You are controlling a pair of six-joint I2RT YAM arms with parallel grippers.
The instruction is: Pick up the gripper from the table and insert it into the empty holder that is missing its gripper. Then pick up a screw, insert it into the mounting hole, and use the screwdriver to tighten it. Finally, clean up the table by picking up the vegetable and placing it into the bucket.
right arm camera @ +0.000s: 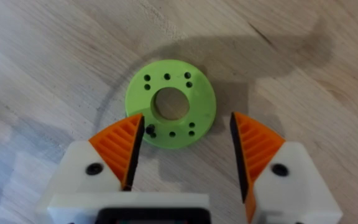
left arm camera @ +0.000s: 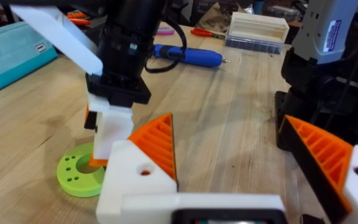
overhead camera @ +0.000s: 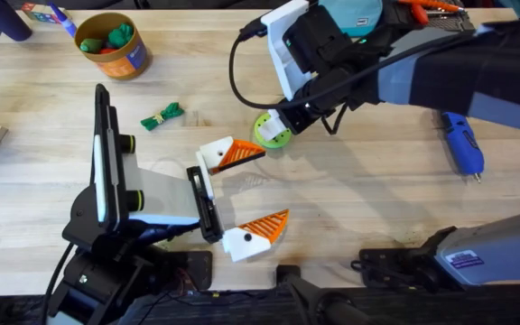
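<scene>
The right gripper (right arm camera: 185, 146) hangs straight over a green disc (right arm camera: 170, 102) on the wooden table (overhead camera: 350, 181), its white fingers with orange ribbed pads (right arm camera: 120, 146) spread wide and holding nothing. The disc has a round centre hole and small holes around its face; one pad's tip overlaps the disc's near rim, though I cannot tell whether it touches.

In the overhead view the left gripper (overhead camera: 246, 194) sits just beside that disc (overhead camera: 272, 129), on the side towards the arms' bases. Its two fingers are also wide apart and empty, with one orange pad (overhead camera: 242, 153) close to the disc.

Away from the disc towards the right arm's side lies the blue screwdriver (overhead camera: 463, 144), flat on the table. On the opposite side of the disc, a green vegetable (overhead camera: 162, 116) lies on the wood. Past it, in the far corner, stands the bucket (overhead camera: 132, 56): a round tan tub with orange sides, holding green and red items (overhead camera: 106, 38) too small to tell apart. A teal case (overhead camera: 355, 16) rests behind the disc at the far edge.
</scene>
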